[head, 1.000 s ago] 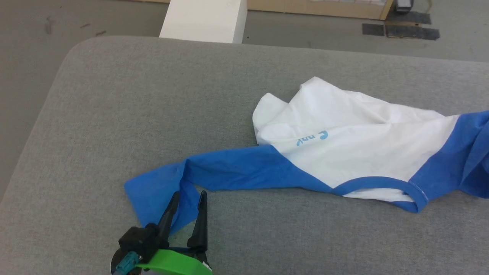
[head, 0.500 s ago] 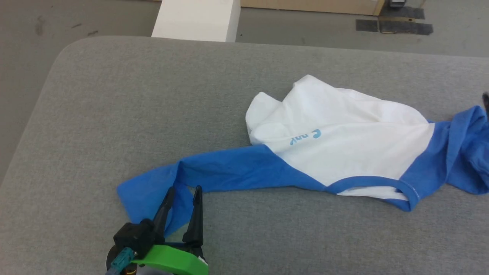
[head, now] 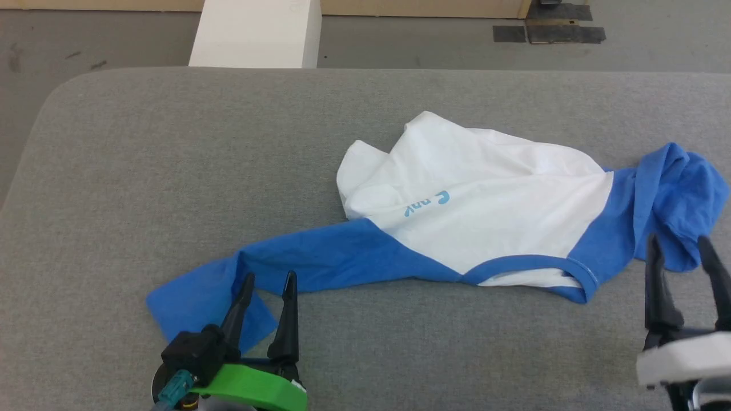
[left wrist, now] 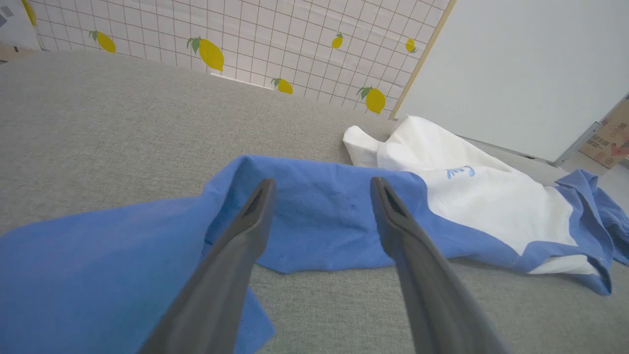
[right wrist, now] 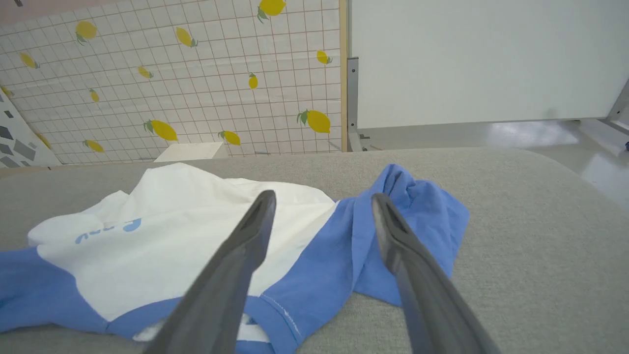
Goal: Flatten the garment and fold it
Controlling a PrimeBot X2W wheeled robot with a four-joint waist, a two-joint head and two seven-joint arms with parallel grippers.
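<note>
The garment (head: 491,222) lies crumpled on the grey fabric-covered desk (head: 143,171), right of centre, with its blue neck trim (head: 531,265) toward the near edge. The chest lettering (head: 428,202) faces up.

One blue sleeve (head: 320,260) extends left across the desk. Its end is folded over and lies below the left end effector (head: 269,277). The other blue sleeve (head: 674,200) is bunched in a heap at the right side of the garment, just ahead of the right end effector (head: 678,241).

Left end effector (left wrist: 322,182): fingers spread wide, nothing between them. The fingers sit over the folded sleeve end; they are not touching the cloth.

Right end effector (right wrist: 323,195): fingers spread wide, holding nothing, pointing at the bunched sleeve.

Surroundings: a white block (head: 257,34) stands on the floor beyond the far edge of the desk. Dark patches (head: 548,31) mark the floor further right. A lemon-patterned tiled wall (left wrist: 245,39) and a white panel (right wrist: 481,59) stand behind the desk. Nothing lies between either end effector and the garment.
</note>
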